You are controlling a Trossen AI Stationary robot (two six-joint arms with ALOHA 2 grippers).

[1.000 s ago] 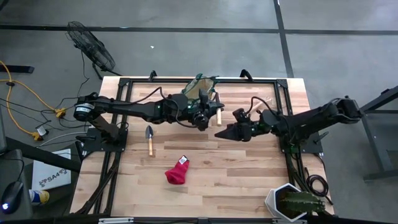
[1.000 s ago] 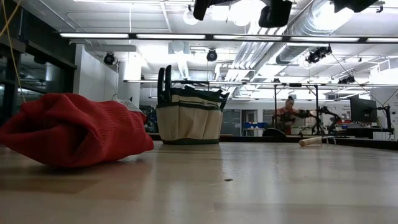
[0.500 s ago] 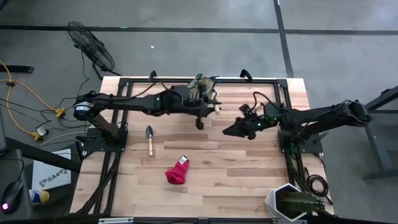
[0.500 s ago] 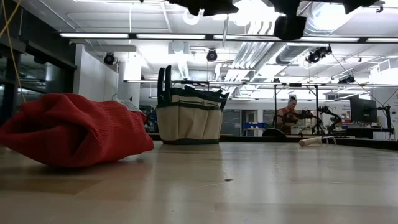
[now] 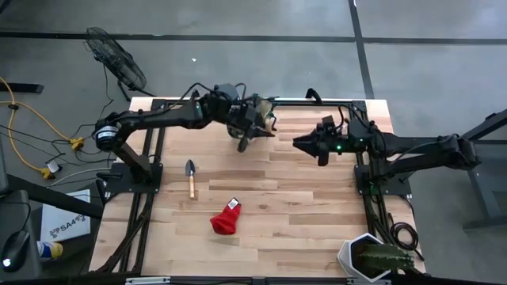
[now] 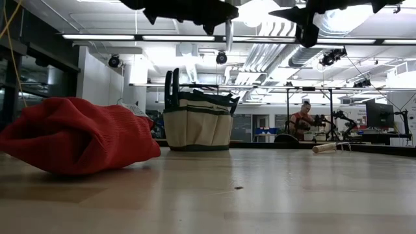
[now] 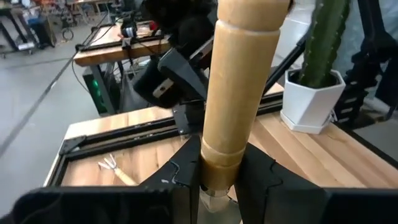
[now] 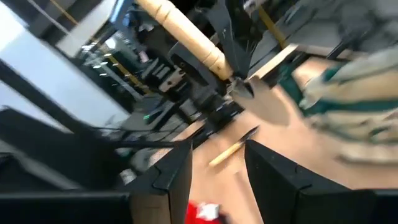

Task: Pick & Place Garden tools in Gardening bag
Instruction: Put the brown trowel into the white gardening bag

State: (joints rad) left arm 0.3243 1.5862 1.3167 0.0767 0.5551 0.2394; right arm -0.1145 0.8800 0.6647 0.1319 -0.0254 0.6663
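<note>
My left gripper (image 5: 247, 131) is shut on a wooden-handled trowel (image 8: 205, 46) high over the table's far middle, right beside the tan-olive gardening bag (image 5: 268, 107). The bag stands upright on the table (image 6: 197, 123). My right gripper (image 5: 301, 144) is open and empty, a little to the trowel's right, its fingers (image 8: 174, 177) pointing at it. A second small trowel (image 5: 190, 177) and a red fabric piece (image 5: 225, 218) lie on the table nearer the front. A small fork (image 7: 112, 164) lies on the table. My left gripper (image 7: 221, 177) pinches the trowel's wooden handle at its blade end, by the collar (image 7: 217, 163), between its two fingers. The fingers come about level from the table's left and lie across the handle. The trowel is lifted clear, handle up, metal blade (image 6: 229, 34) hanging down.
A spiky green plant in a white hexagonal pot (image 5: 372, 260) stands at the near right corner. A black frame (image 5: 142, 190) runs along the table's edges. Bare wood lies between the red fabric and the pot.
My left gripper has kept the trowel held up by the bag, and has turned so the blade now hangs down. My right gripper has drawn back toward the table's right and far edges.
</note>
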